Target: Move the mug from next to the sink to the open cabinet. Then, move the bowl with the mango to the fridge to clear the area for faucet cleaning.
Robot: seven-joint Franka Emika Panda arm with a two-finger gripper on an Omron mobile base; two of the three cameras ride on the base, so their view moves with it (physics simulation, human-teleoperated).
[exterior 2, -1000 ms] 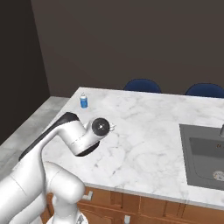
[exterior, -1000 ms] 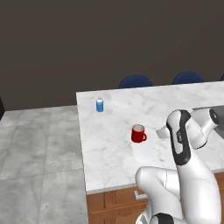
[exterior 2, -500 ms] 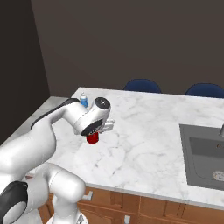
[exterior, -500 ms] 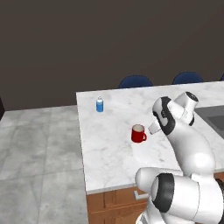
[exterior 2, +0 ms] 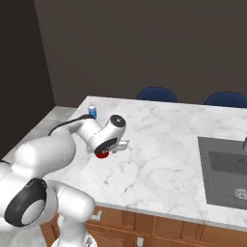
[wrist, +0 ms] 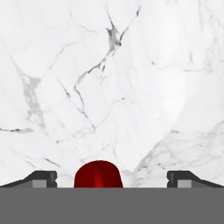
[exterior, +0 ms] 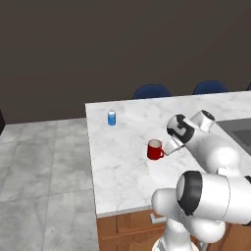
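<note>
White marble is spreading across the counter, with the sink lying well apart at its far side. Near the counter's middle the mug is standing upright, and the tool is hanging just beside it with its jaws spread wide and nothing between them. Small, glossy and stiff, the mug is probably going to handle light but slippery, so gripping across the body looks soundest.

A small blue bottle with a white cap stands upright near the far left corner of the white marble counter. Two dark blue chair backs show behind the counter's far edge. Grey tiled floor lies left of it.
</note>
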